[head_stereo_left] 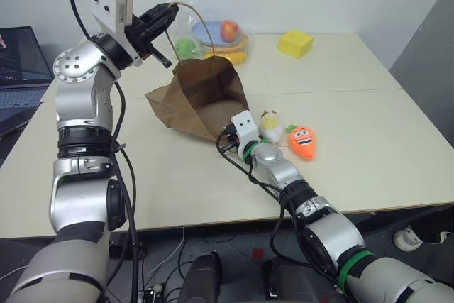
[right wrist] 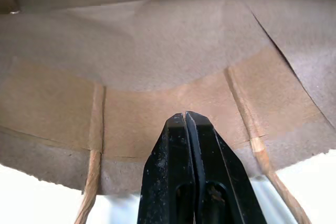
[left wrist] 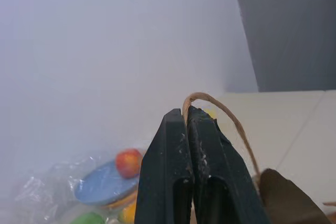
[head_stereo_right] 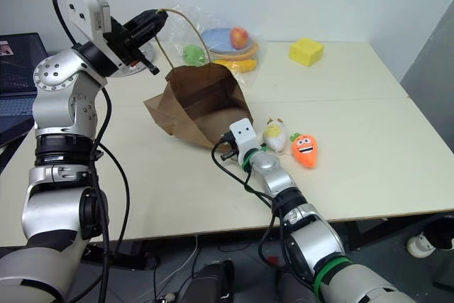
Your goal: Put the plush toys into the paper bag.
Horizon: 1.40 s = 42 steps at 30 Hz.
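Bright even indoor light, soft faint shadows on pale table (head_stereo_left: 369,140), no glare, wrist views hazy w/ washed-out bkgd, close fingers (left wrist: 194,182) slightly soft.

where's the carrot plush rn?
In the left eye view the carrot plush lies on the table, right of centre, close to the egg plush on its left, outside the paper bag and beside the right gripper's wrist.
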### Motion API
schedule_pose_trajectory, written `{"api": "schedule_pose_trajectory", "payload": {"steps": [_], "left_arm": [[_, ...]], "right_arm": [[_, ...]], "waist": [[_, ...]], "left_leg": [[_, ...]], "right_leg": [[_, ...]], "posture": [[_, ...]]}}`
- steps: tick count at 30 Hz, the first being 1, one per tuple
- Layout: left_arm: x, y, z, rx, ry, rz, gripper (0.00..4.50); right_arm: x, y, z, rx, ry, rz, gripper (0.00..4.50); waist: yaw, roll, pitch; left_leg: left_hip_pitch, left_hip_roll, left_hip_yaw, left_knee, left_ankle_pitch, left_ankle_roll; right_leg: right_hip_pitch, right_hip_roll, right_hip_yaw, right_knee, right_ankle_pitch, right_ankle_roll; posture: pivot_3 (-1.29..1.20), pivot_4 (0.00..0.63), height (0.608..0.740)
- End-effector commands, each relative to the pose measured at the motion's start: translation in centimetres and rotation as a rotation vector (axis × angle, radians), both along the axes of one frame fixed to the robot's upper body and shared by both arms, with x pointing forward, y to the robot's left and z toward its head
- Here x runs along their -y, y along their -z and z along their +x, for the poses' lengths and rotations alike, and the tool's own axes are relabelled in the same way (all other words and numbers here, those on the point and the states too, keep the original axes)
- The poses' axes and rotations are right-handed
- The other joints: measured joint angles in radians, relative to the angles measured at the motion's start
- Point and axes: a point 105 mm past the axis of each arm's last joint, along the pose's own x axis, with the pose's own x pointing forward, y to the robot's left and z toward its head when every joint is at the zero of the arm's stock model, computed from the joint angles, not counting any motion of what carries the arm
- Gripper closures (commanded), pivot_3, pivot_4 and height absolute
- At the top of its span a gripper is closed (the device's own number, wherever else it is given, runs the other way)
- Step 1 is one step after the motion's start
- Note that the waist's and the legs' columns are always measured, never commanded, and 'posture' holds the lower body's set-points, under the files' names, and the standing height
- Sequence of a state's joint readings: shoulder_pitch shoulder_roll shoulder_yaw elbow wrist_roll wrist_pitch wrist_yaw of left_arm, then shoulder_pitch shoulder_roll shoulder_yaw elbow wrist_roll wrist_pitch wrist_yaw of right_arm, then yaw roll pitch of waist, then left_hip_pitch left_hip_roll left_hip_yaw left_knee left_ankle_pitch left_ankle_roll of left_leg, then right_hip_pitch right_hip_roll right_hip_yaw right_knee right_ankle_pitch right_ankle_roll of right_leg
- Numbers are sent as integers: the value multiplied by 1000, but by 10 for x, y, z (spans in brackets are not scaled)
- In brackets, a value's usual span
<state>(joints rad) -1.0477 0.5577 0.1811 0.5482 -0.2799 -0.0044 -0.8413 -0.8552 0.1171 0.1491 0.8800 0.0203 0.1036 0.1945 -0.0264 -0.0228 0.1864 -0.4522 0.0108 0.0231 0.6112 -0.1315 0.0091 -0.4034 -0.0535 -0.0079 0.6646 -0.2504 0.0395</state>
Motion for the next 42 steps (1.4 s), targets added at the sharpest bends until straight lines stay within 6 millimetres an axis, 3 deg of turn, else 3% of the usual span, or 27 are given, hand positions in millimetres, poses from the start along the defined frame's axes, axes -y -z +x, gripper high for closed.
{"api": "schedule_pose_trajectory", "payload": {"steps": [1,12,17,23,27,31,35,39,42], "left_arm": [[2,-20,-14,95,29,-19,4500],[10,0,-14,36,63,1,4500],[23,25,-11,-35,99,87,4500],[34,35,-9,-56,128,111,4500],[41,39,-9,-73,159,111,4500],[44,43,-7,-83,164,116,4500],[47,43,-6,-90,177,115,4500],[49,42,-6,-89,184,117,4500],[49,41,-6,-91,188,113,4500]], "right_arm": [[14,5,5,-18,56,-17,4459],[15,10,1,-41,40,-8,4459],[-19,-27,-20,116,-201,80,4459],[-21,-84,-36,296,-261,146,4459],[-6,-113,-45,383,-239,181,4459],[13,-128,-55,455,-213,189,4459],[52,-154,-70,544,-112,243,4459],[104,-160,-82,546,42,212,3544],[123,-153,-86,507,114,158,2491]], "waist": [[0,0,0],[0,0,0],[-3,0,0],[-4,0,0],[-1,0,0],[1,0,0],[2,0,0],[4,0,0],[5,0,0]], "left_leg": [[0,0,1,0,0,0],[0,1,4,0,0,0],[0,2,5,-1,0,0],[-1,3,6,-2,0,0],[-1,3,6,-2,0,0],[-1,3,6,-2,0,0],[-1,3,6,-2,0,0],[-2,3,6,-3,0,0],[-2,3,6,-3,0,0]], "right_leg": [[0,0,1,0,0,0],[0,0,1,-1,0,0],[-1,0,2,-1,0,0],[-3,1,2,-1,-1,0],[-2,0,2,-2,-1,0],[-2,-1,2,-3,-1,-1],[-2,-1,2,-3,-1,-1],[-2,-2,1,-4,-1,-1],[-2,-3,2,-4,-1,-2]], "posture": [[0,150,740],[0,150,740],[0,150,740],[0,150,740],[0,150,740],[0,150,740],[0,150,740],[0,150,740],[0,150,740]]}}
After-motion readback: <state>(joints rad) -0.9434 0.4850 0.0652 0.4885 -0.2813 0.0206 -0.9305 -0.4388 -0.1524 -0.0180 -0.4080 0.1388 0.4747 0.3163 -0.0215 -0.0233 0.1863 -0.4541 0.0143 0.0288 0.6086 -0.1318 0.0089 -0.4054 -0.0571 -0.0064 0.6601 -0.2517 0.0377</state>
